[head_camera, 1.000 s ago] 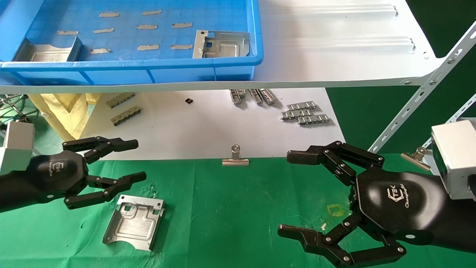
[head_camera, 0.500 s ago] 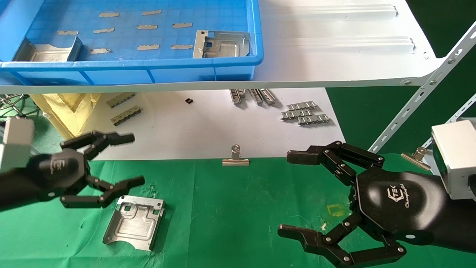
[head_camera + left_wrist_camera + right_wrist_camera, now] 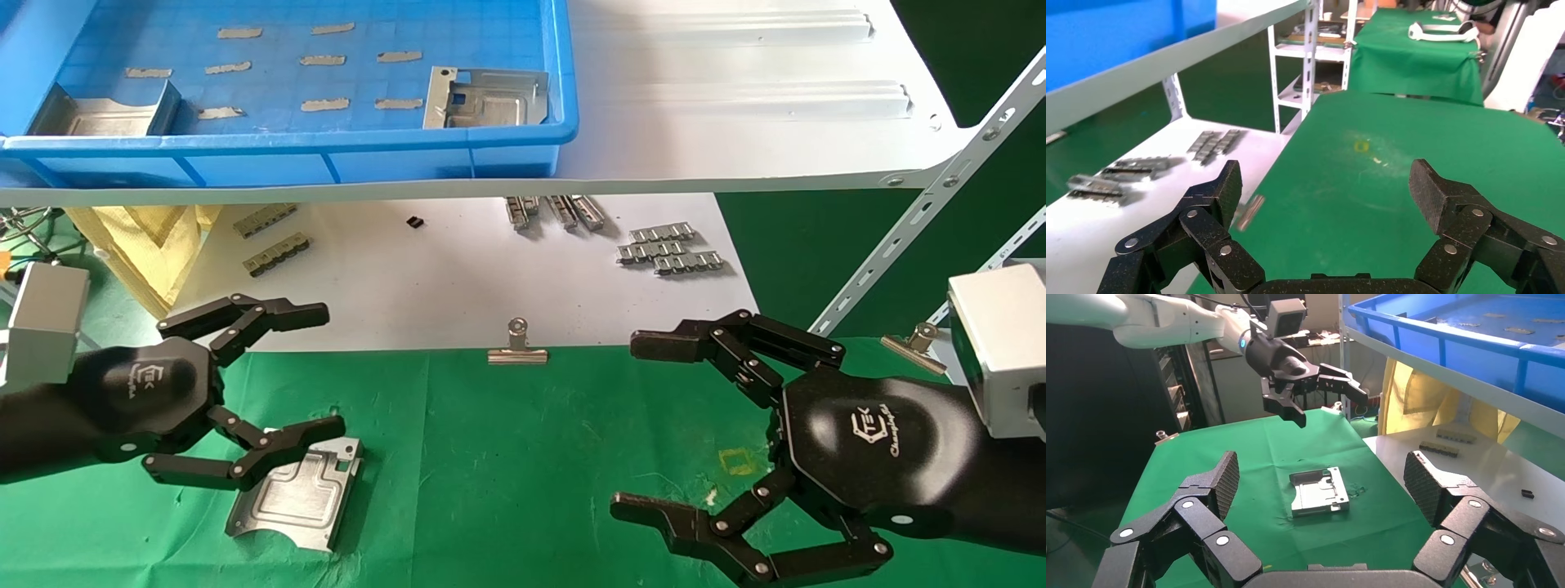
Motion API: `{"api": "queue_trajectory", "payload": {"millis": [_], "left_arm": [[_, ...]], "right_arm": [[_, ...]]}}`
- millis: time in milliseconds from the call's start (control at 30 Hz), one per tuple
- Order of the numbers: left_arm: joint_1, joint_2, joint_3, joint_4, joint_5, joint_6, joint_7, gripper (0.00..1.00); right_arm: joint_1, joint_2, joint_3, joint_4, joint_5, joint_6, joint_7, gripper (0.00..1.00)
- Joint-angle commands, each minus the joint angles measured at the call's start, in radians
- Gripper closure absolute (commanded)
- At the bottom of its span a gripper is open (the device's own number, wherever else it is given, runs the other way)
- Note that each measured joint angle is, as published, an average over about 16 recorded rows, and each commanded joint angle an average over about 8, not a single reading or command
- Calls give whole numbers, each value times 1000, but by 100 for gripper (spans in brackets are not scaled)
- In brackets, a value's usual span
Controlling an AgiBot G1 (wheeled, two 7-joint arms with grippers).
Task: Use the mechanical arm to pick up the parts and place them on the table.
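One silvery part lies flat on the green table; it also shows in the right wrist view. Two more parts lie in the blue bin on the upper shelf. My left gripper is open and empty. It hovers above the table's far left, and its lower finger overlaps the part's far corner in the head view. The right wrist view shows the left gripper well above the cloth. My right gripper is open and empty over the table's right side.
The white shelf overhangs the far side. Below it a white surface carries small grey ridged strips. Binder clips hold the cloth's far edge. A slanted shelf strut stands at the right.
My left gripper drew back to the left, then moved right and nearer, so that its lower finger now overlaps the part on the table. The right arm and the part have not moved.
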Motion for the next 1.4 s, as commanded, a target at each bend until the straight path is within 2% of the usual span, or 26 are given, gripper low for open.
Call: {"api": "queue_trajectory", "payload": {"millis": [33,1400], "left_arm": [[13,-2,-21,-27,5,-3,-19,0],[267,-31,-431,-559,107,-63,-399,0]], "right_arm": [[0,0,0,0,0,0,0,0],[0,0,0,0,0,0,0,0]]}}
